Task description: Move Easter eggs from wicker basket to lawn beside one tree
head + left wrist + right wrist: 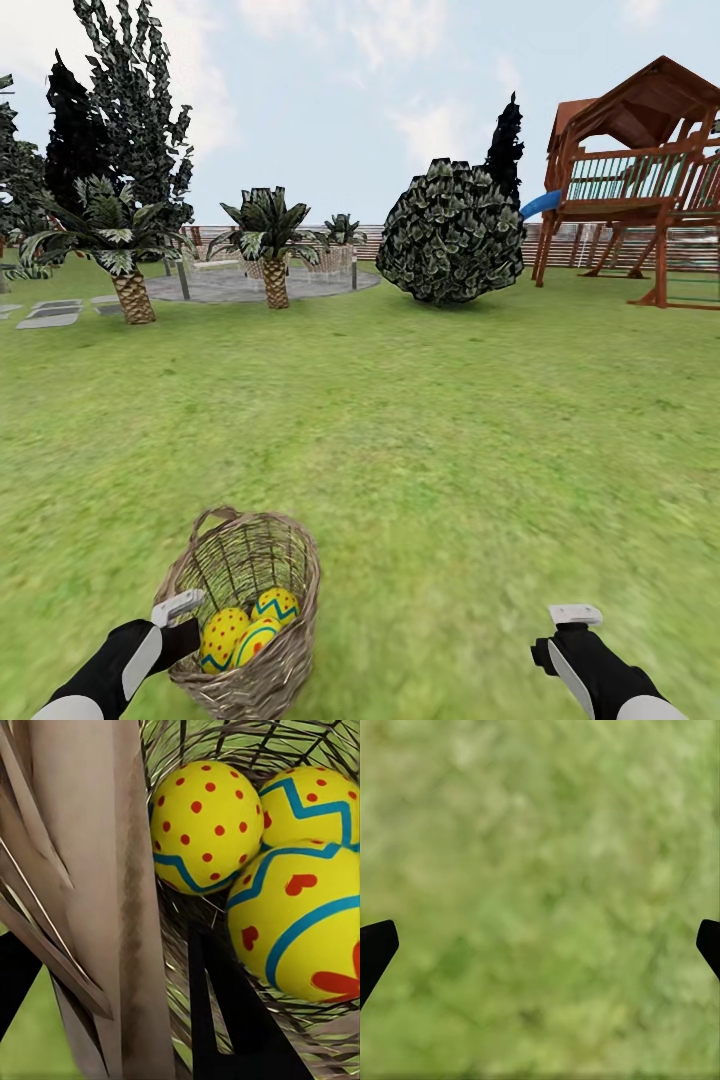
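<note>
Down at the near edge of the lawn (420,440), the wicker basket (290,570) sits right against the left gripper (178,607), which hangs at the basket's rim on its left side. All three eggs (250,628) are bunched together at the bottom, touching each other, so they lie just to the right of and below that gripper. From the left wrist camera one dark finger (240,1020) is poking inside the weave toward the eggs, and the other seems to be outside the wall, so I'd guess the jaws are closed on the wall and holding the basket. The dotted egg (204,825) is closest to that finger, and its long axis looks tilted, pointy end up toward the rim. Left arm is clearly the one for the job. The right gripper (575,615) hovers over bare grass, well apart from the basket, wide open and empty, with both fingertips at the sides of its wrist view. Farther off there's palms (270,240), a dark bush (450,235), and the playset (640,170) by the fence (560,245).
</note>
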Motion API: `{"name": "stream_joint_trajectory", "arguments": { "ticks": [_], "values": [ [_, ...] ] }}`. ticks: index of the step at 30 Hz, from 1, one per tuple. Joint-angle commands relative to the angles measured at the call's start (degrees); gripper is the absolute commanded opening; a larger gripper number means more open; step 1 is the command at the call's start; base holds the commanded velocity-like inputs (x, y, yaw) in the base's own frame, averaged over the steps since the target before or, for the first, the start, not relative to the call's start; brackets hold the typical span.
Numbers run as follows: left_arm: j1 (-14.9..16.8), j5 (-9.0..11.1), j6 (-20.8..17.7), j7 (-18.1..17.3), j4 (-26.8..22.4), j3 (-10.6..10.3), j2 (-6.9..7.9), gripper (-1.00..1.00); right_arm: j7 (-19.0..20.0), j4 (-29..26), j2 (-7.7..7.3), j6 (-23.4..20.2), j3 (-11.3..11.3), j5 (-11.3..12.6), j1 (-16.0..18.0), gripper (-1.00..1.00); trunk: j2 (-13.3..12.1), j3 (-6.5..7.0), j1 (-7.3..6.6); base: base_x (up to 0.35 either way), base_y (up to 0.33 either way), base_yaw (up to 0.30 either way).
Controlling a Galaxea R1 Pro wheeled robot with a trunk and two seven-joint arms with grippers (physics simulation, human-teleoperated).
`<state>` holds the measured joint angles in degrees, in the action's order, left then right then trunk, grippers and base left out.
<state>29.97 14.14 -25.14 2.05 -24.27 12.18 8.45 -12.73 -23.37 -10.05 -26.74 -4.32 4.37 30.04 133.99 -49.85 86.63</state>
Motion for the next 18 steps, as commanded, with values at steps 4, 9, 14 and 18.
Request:
{"name": "stream_joint_trajectory", "arguments": {
  "ticks": [4,9,14,18],
  "values": [
    [0.0,0.54,-0.34,0.28,0.01,0.05,-0.02,-1.0,-0.36,-0.1,-0.05,-0.33,-0.5,0.47,0.02,1.0,-1.18,0.47,-0.67,0.0,0.0,0.0],
    [0.0,0.62,-0.4,0.4,0.01,0.2,0.06,-1.0,-0.36,-0.1,-0.05,-0.24,-0.5,0.47,0.02,1.0,-3.18,1.37,-1.77,0.0,0.0,0.0],
    [0.0,0.62,-0.43,0.32,0.01,0.21,0.01,-1.0,-0.28,-0.1,-0.05,0.65,-0.51,0.52,0.02,1.0,-5.19,2.3,-2.87,0.0,0.0,-0.05],
    [0.0,0.62,-0.43,0.32,0.01,0.13,-0.01,-1.0,-0.28,-0.1,-0.13,0.72,-0.43,0.55,0.02,1.0,-6.79,3.11,-3.74,0.0,0.0,-0.251]
  ]
}}
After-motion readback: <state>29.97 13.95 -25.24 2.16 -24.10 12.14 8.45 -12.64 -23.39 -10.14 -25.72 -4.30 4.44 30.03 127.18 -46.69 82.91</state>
